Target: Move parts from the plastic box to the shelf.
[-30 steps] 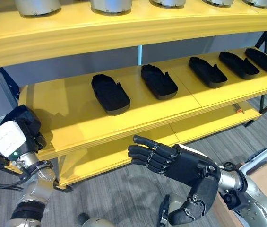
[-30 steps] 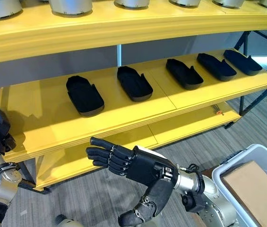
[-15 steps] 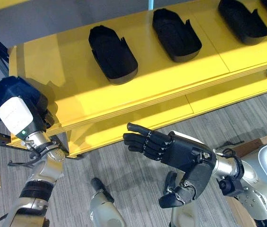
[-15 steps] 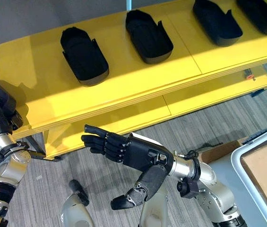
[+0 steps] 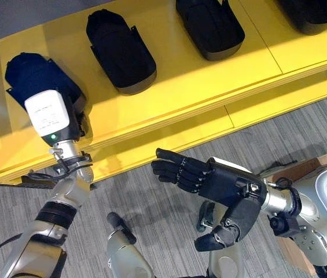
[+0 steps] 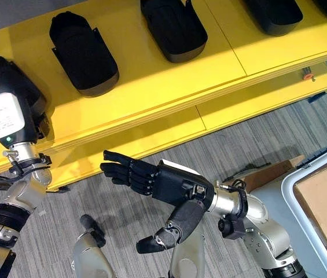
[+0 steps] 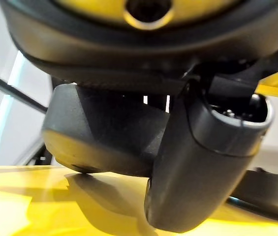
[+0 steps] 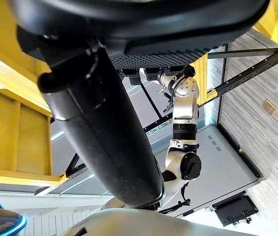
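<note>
Left eye view: several parts (image 5: 121, 51) already on shelf (image 5: 209, 81); ur left hand (image 5: 39, 78) grips another, right hand (image 5: 189, 174) open, empty.

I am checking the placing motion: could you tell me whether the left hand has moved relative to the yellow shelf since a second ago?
Yes. The left hand has advanced from the front left corner of the yellow shelf onto the board, toward the nearest black part.

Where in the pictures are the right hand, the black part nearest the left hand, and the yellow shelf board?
right hand (image 5: 209, 179): left eye view, on the back of the hand.
black part (image 5: 122, 55): left eye view, on its hollow middle.
yellow shelf board (image 5: 180, 87): left eye view, on a bare patch between two parts.
</note>
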